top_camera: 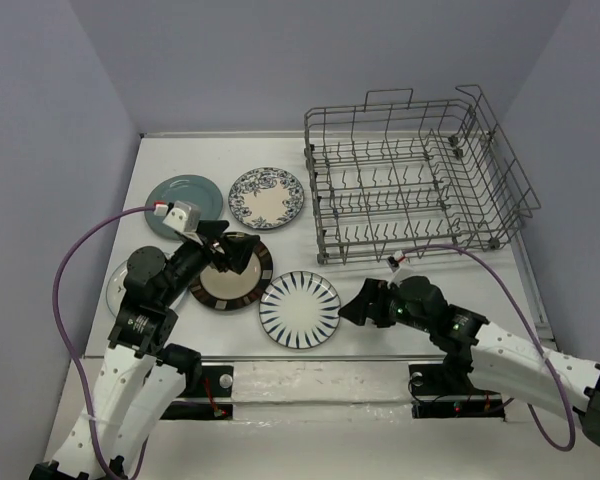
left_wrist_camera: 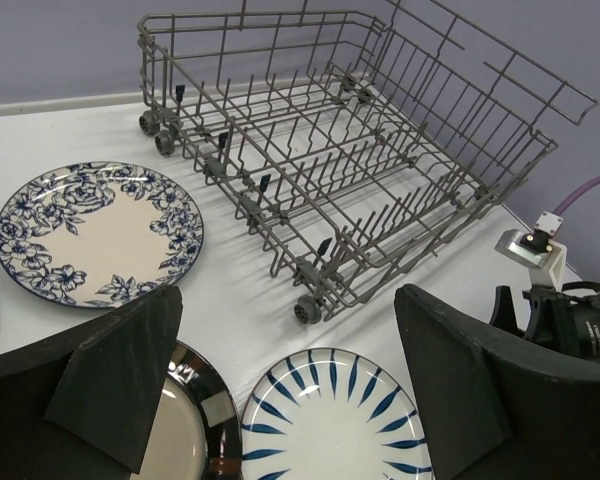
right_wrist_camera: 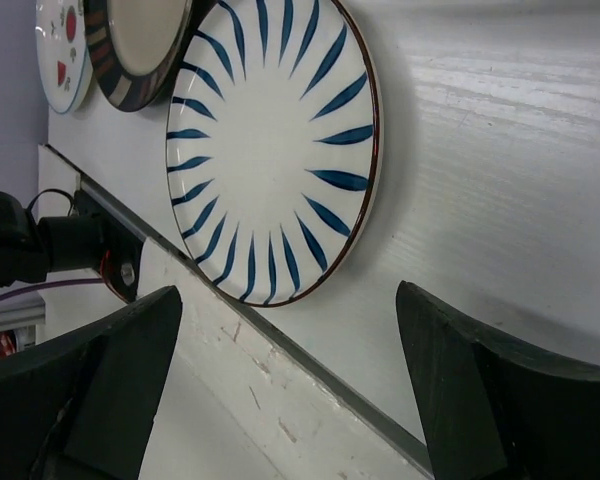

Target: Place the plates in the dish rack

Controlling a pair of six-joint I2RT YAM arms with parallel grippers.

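Five plates lie flat on the white table. The teal plate and the blue-floral plate are at the back. The brown-rimmed cream plate and the striped plate are nearer. The white plate with small marks is partly hidden under my left arm. The grey wire dish rack stands empty at the back right. My left gripper is open and empty above the brown-rimmed plate. My right gripper is open and empty just right of the striped plate, low over the table.
The left wrist view shows the rack, the floral plate and the striped plate ahead. The right wrist view shows the striped plate and the table's front edge. Purple cables trail from both wrists.
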